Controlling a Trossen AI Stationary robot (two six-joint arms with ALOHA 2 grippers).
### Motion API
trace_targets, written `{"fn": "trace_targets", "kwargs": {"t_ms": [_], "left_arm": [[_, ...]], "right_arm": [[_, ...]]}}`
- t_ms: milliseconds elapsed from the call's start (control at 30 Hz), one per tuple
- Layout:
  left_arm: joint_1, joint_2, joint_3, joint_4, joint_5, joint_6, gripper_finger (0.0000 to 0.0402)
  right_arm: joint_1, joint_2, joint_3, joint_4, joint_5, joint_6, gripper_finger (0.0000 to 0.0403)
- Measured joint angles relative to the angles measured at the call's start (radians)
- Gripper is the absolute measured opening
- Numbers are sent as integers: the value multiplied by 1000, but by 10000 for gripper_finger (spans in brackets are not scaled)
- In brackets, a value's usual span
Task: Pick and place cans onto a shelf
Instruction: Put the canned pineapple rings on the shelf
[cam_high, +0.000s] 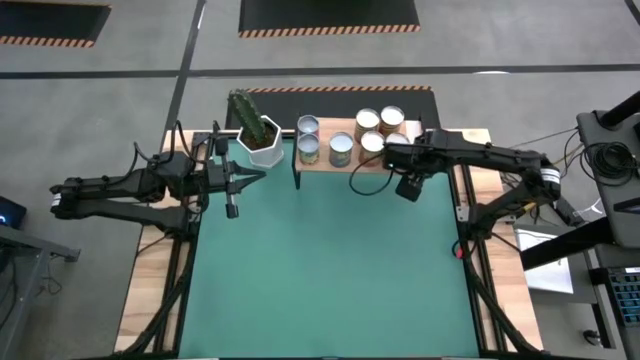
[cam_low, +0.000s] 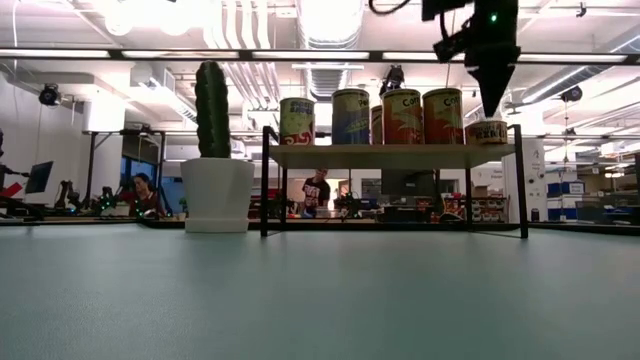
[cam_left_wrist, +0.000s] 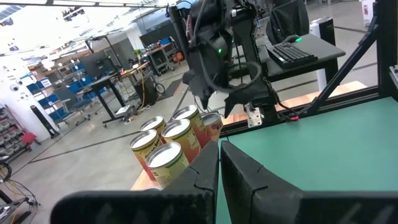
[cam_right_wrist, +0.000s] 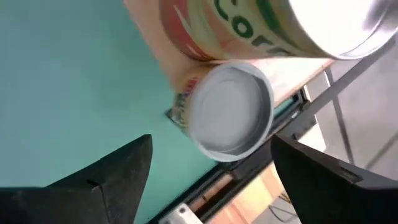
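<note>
Several cans (cam_high: 341, 148) stand upright on their bases on the light-wood shelf (cam_low: 390, 155) at the table's far edge. A shorter can (cam_low: 489, 132) stands at the shelf's right end, beside a tall one (cam_right_wrist: 249, 25). My right gripper (cam_low: 490, 112) points steeply down just above the short can (cam_right_wrist: 230, 109), open. In the right wrist view its fingers (cam_right_wrist: 118, 171) stand wide on either side of the silvery lid, clear of it. My left gripper (cam_left_wrist: 221, 158) waits shut and level at the table's left, near the cactus pot.
A white pot with a tall cactus (cam_high: 262, 140) stands on the table just left of the shelf. The green mat (cam_high: 330, 270) spreads in front of the shelf. Beyond the table's far edge, people sit and stand in the room (cam_low: 318, 190).
</note>
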Motion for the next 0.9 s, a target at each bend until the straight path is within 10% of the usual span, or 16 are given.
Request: {"fn": "trace_targets", "kwargs": {"t_ms": [233, 500, 900], "left_arm": [[0, 0, 0, 0, 0, 1, 0], [0, 2, 0, 0, 0, 0, 0], [0, 4, 0, 0, 0, 0, 0]], "right_arm": [[79, -61, -24, 20, -82, 55, 242], [105, -116, -136, 128, -77, 16, 32], [98, -118, -275, 196, 137, -26, 9]]}}
